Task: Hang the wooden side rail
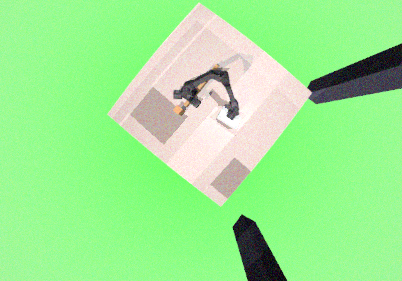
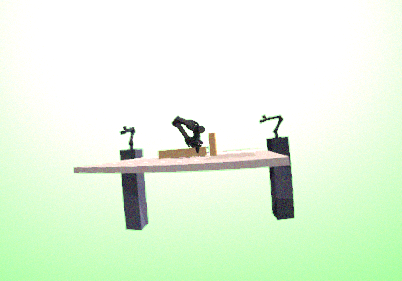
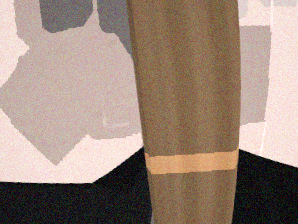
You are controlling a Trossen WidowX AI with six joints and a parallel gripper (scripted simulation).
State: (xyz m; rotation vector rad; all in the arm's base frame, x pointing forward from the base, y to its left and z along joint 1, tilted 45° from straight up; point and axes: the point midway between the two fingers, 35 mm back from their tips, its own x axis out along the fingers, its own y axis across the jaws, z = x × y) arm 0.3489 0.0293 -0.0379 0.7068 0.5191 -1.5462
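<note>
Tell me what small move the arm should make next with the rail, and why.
Probably ease the wooden rail toward the upright post and line up its end. The end effector is shut on the rail near that end, and the exterior view cannot show the hooks seated on the pins, so letting go looks premature.

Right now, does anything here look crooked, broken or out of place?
Nothing looks broken or spilled. The pincer is shut on the rail, which lies low along the table beside the upright post. Whether its hooks sit in the post cannot be seen.
</note>
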